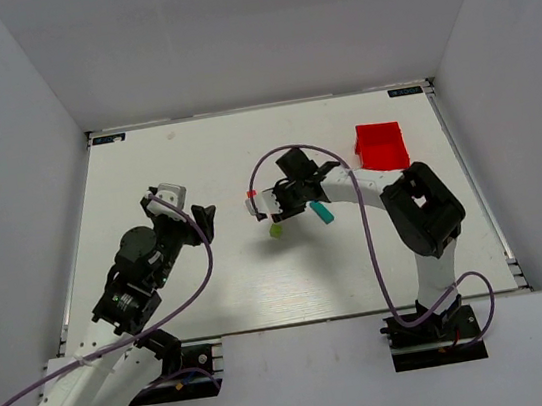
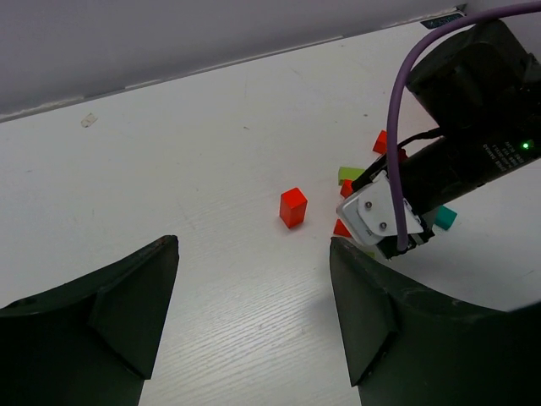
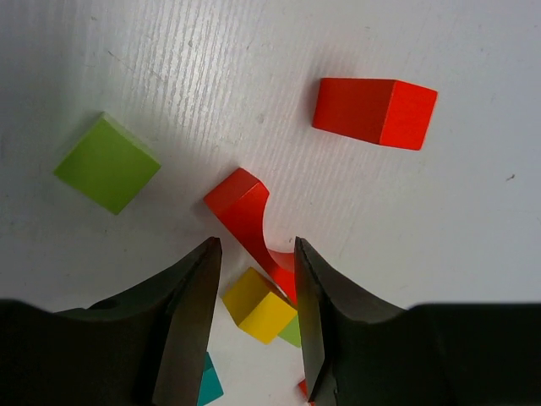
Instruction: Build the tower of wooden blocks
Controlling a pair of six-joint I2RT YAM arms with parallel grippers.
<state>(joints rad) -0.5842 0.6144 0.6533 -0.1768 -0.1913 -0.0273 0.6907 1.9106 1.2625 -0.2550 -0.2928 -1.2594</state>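
Right gripper [image 3: 256,249] hangs over the loose blocks with its jaws partly apart and nothing held. Below the gap lie one end of the red arch [image 3: 245,211] and, just beside it, the yellow cube [image 3: 258,306]. Left gripper [image 2: 254,254] is wide open and empty, apart from them. No tower stands yet. The danger, I think, is crowding: a descending finger may land on the yellow cube or push the arch sideways, and closing could pinch both pieces.

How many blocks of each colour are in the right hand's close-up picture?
Red block and red arch: 2
Lime cube: 1
Yellow cube: 1
Teal block: 1
Total: 5; green sliver and red sliver too hidden to count.
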